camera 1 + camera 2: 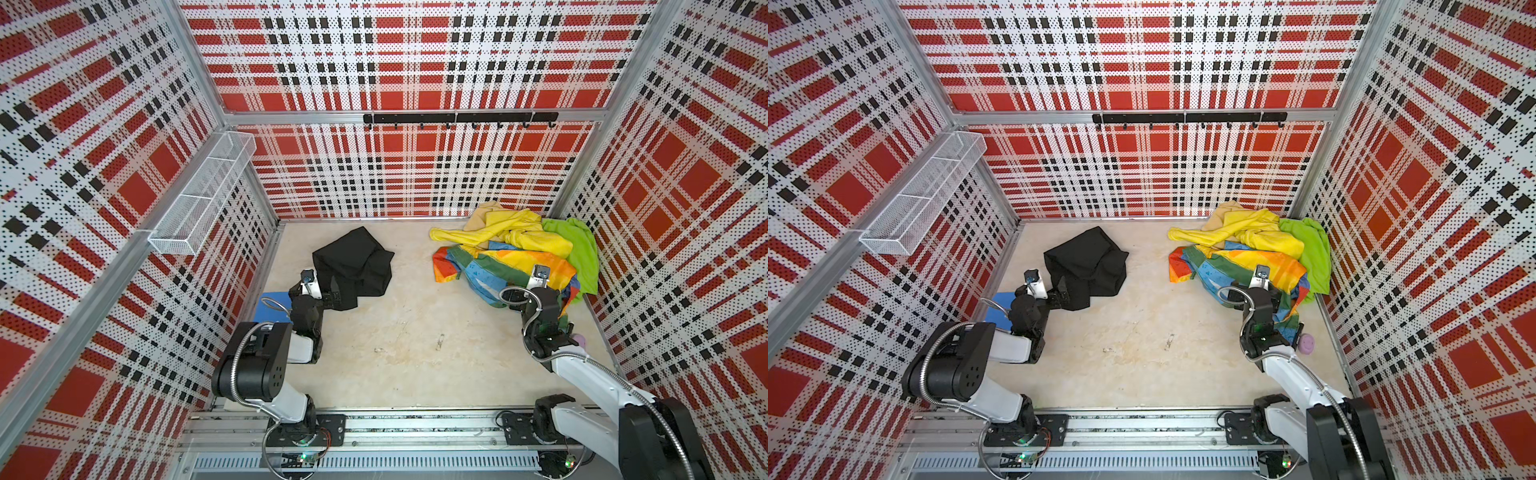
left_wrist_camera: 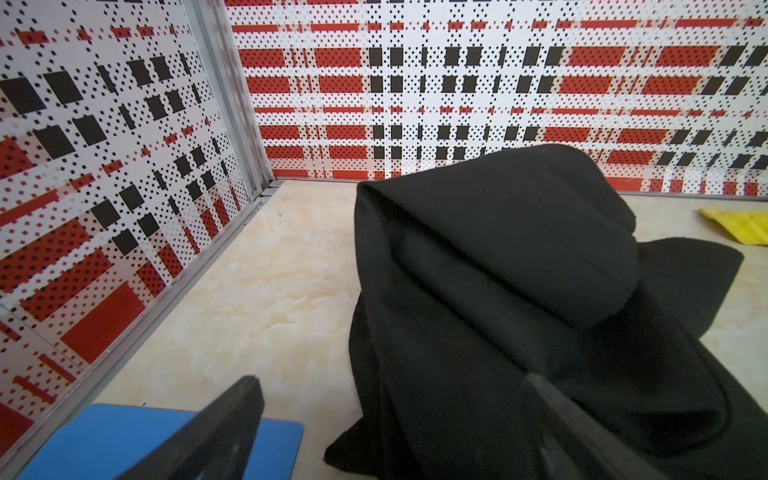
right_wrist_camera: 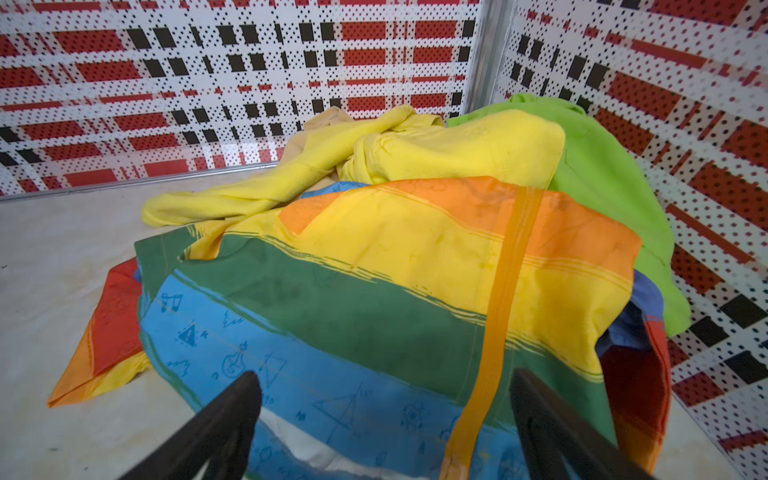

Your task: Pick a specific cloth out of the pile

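At the left gripper (image 2: 390, 378), jaws stood wide apart, clamping nothing. One finger lay over the near edge of the black cloth (image 2: 498, 249); the other was on the side of a blue pad (image 2: 104, 440). Whether either finger touched anything could not be judged.

Right gripper (image 3: 384, 374) was likewise spread and gripped nothing, its fingers poised low over the rainbow-patched sheet (image 3: 332, 324).

Both top views showed the cloth (image 1: 353, 262) crumpled on its own at rear left of the table (image 1: 415, 332). It sat well apart from the pile (image 1: 519, 249) in the rear right corner.

Pile make-up: rainbow sheet in front, yellow garment (image 3: 457, 153) behind it, lime green fabric (image 1: 577, 249) against the right wall, and a tan piece (image 1: 482, 216) at the back.

A small lilac object (image 1: 1307, 343) lay beside the right arm.
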Available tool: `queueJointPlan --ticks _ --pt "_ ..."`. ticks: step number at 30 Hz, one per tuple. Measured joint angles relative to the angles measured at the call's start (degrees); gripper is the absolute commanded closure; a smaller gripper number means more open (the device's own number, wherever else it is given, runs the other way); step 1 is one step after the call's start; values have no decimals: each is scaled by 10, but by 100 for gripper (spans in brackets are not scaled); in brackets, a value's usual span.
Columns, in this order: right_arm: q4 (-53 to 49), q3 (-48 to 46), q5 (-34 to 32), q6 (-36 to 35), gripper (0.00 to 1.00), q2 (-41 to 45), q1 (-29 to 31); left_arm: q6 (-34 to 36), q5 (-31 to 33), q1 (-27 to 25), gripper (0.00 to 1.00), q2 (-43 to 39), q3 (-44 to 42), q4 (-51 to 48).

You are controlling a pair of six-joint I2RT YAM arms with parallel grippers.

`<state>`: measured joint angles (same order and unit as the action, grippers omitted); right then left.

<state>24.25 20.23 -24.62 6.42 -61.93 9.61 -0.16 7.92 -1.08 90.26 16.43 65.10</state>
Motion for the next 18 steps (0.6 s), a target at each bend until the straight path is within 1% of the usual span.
queueJointPlan --ticks 6,16,18 --pt "143 -73 6 -24 0 -43 -27 0 0 0 1 0 0 0" --pt "314 -84 -1 -46 0 -143 -33 0 0 -1 1 0 0 0" --pt "328 -86 0 -50 0 -153 -38 0 1 -2 1 0 0 0"
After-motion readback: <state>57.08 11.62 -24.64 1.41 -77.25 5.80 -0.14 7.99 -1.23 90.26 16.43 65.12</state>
